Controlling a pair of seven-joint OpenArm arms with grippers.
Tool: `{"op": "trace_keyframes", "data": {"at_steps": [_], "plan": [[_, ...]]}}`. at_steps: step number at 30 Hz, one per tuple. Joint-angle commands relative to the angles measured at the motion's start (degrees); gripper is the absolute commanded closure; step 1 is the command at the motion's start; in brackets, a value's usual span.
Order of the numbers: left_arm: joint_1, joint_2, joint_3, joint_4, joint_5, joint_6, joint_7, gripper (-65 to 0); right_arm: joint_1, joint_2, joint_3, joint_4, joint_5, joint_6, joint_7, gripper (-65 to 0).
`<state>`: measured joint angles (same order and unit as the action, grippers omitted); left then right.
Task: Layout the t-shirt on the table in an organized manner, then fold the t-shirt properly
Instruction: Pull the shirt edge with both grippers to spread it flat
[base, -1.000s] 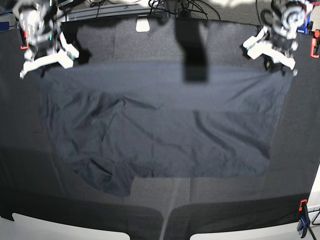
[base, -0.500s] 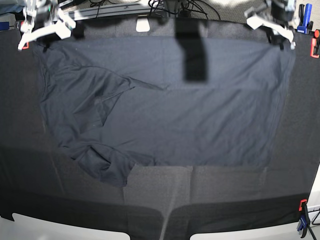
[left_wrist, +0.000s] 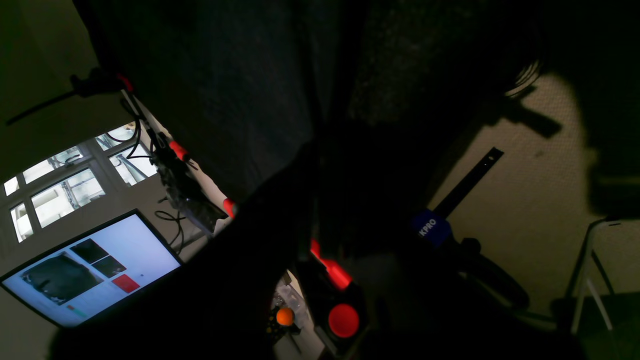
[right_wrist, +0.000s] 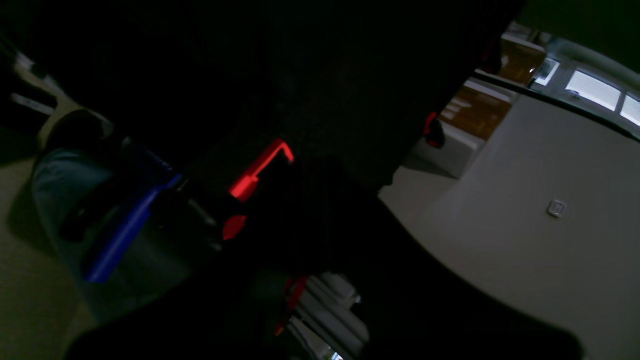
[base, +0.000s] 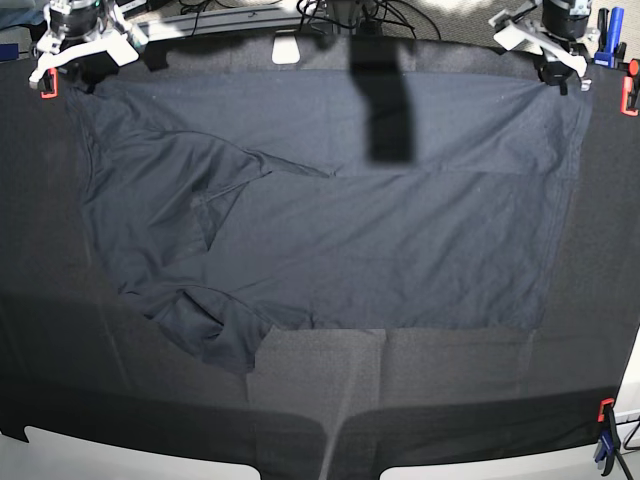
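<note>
Dark navy soft-fabric t-shirt (base: 330, 210) spread, creased, on black textured table cloth (base: 450, 390); left gripper (base: 555, 75) and right gripper (base: 75, 72) clamped on its far corners.

Table (base: 40, 330): wide surface under a black, slightly textured cloth; white edge exposed at both near corners. Orange clamps sit on the far left and far right edges, and an orange-and-blue clamp (base: 604, 440) at the near right corner. The t-shirt (base: 400, 230) lies directly on the cloth, dark navy-grey, spread across most of the middle. Its right half is fairly flat; its left side is creased and folded over itself, with a bunched flap, possibly a sleeve, at the near left.
</note>
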<state>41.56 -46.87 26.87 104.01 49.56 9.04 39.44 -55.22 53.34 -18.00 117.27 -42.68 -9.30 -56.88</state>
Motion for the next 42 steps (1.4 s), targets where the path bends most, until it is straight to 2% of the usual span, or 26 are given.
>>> {"op": "trace_keyframes", "data": {"at_steps": [1,4,5,7,9,13,18,19,22,24,29,31,34,42], "plan": [[0.35,-0.92,-0.48,0.72,0.52,1.95,1.07,0.0,-0.33,0.76,0.28,0.81,-1.01,-1.49,0.02,0.0],[0.35,-0.9,-0.48,0.72,0.52,1.95,1.05,-1.8,-0.33,0.76,0.28,0.81,0.02,-1.49,0.98,0.0],[0.37,-0.9,-0.48,0.72,0.5,1.95,1.07,-7.0,-0.33,0.76,0.28,0.81,1.16,-1.49,1.66,-3.7],[0.35,-0.9,-0.48,0.72,0.5,1.97,1.07,-14.6,-0.33,0.74,0.28,0.81,5.14,-1.46,4.31,-15.4],[0.35,-0.9,-0.48,0.72,0.5,1.95,1.05,-16.9,-0.31,0.61,0.31,0.76,9.05,-1.36,7.32,-22.5],[0.35,-0.42,-0.46,0.72,0.48,1.97,1.07,-16.8,1.7,0.24,0.31,0.68,10.34,-1.18,8.79,-22.9],[0.37,-0.44,-0.46,0.72,0.5,1.97,1.05,-16.8,6.91,-1.73,0.28,0.22,12.13,-0.94,10.1,-22.9],[0.37,-0.46,-0.46,0.72,0.48,1.97,1.05,-16.8,7.78,-1.79,0.28,0.2,14.03,0.26,10.97,-22.9],[0.37,-0.46,-0.48,0.72,0.48,1.97,1.07,-16.8,9.31,-1.77,0.28,0.2,18.93,7.58,12.94,-22.9],[0.35,-0.46,-0.46,0.72,0.46,1.97,1.07,-16.8,9.68,-1.75,0.28,0.2,20.59,11.04,13.42,-22.9],[0.35,-0.46,-0.46,0.72,0.35,1.97,1.07,-16.8,9.66,-1.77,0.28,0.2,20.79,11.34,13.79,-22.9],[0.35,-0.46,-0.46,0.72,0.35,1.97,1.07,-16.8,9.68,-1.77,0.28,-0.11,21.14,13.31,14.36,-22.9],[0.35,-0.46,-0.46,0.72,0.35,1.97,1.07,-16.8,10.27,-1.95,0.28,-2.4,22.12,13.57,15.52,-22.9],[0.35,-0.46,-0.48,0.72,0.33,1.97,1.07,-16.8,13.62,-6.4,0.28,-5.79,20.28,13.4,16.13,-22.9]]}}
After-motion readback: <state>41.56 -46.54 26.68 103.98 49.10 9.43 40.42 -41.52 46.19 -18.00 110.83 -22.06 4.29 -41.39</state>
